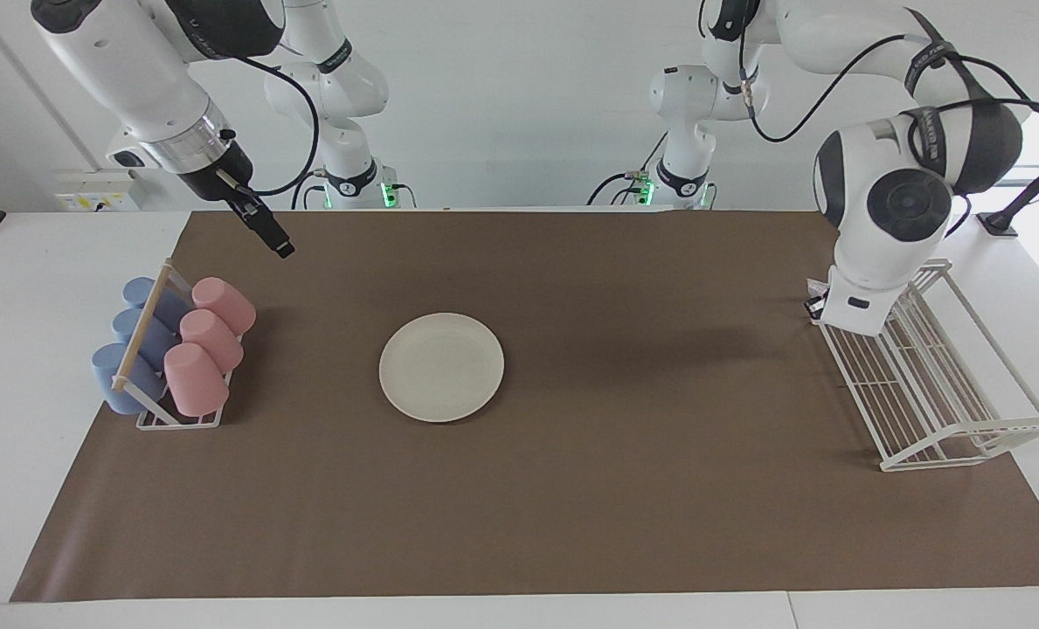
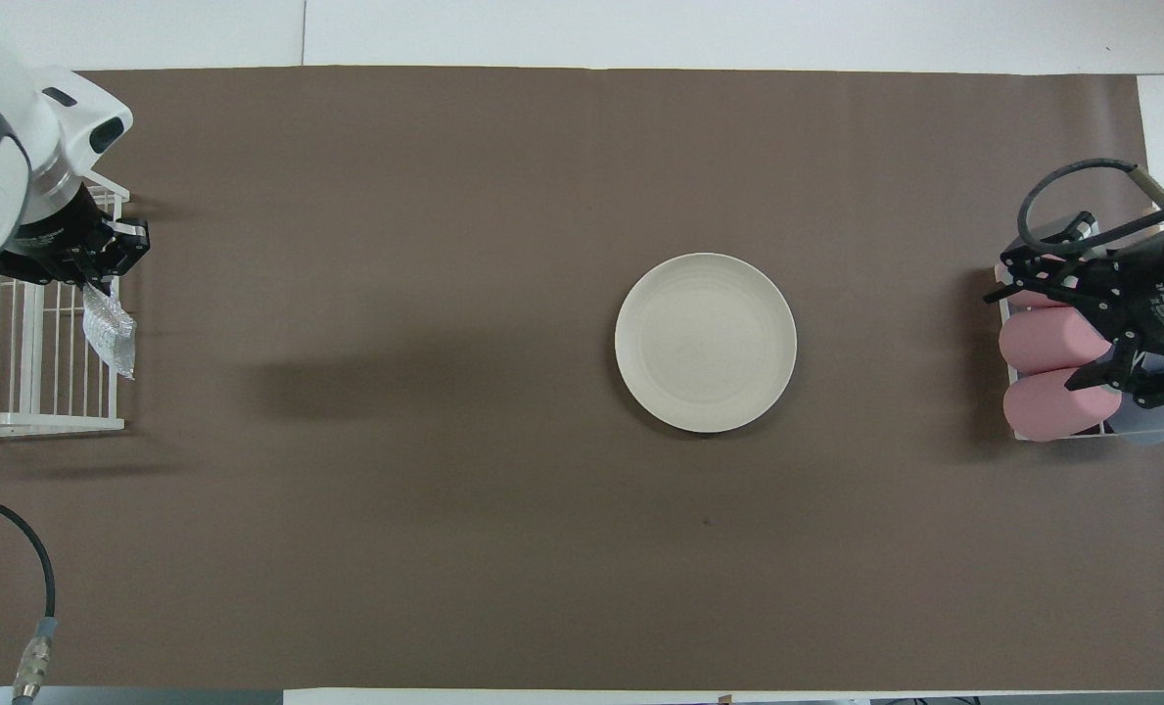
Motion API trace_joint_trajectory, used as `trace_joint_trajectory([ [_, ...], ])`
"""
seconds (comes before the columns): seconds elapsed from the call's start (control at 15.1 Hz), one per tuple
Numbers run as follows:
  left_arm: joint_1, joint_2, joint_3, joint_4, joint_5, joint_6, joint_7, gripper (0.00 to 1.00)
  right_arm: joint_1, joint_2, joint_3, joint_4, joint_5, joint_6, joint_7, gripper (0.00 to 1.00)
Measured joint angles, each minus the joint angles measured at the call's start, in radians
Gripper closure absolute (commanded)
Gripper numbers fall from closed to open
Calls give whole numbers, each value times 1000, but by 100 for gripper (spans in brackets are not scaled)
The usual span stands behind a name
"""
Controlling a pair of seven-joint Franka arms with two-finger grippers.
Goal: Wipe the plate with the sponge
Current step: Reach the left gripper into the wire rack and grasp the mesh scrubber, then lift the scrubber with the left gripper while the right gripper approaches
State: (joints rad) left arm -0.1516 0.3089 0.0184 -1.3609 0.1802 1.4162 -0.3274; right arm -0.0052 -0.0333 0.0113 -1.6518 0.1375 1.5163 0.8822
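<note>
The cream-white plate lies on the brown mat near the table's middle, and also shows in the overhead view. My left gripper is up over the edge of the white wire rack at the left arm's end. It is shut on the silvery mesh sponge, which hangs down from it. In the facing view the left wrist hides the gripper and the sponge. My right gripper is open and empty in the air over the cup rack, where the right arm waits; it also shows in the overhead view.
The white wire rack stands at the left arm's end of the mat. A small rack with pink cups and blue cups stands at the right arm's end. The brown mat covers most of the table.
</note>
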Motion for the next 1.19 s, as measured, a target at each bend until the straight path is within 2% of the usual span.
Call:
trace_joint_trajectory([
  [0.33,160,-72,3,12,-523,-34,-27,100,3,-4,64,18,1,11,206,0],
  [0.6,223,-125,3,-115,-843,-50,-22,100,13,-14,120,25,1,11,325,0],
  [0.73,223,-168,-3,-213,-975,-44,19,100,13,-14,143,28,1,11,370,0],
  [0.93,224,-278,-2,-442,-1162,12,181,100,13,-14,203,37,1,12,474,0],
  [1.06,224,-359,-1,-597,-1266,63,292,100,14,-16,263,41,1,12,547,0],
  [1.19,207,-422,-12,-712,-1365,135,366,100,16,-20,332,42,1,12,631,0],
])
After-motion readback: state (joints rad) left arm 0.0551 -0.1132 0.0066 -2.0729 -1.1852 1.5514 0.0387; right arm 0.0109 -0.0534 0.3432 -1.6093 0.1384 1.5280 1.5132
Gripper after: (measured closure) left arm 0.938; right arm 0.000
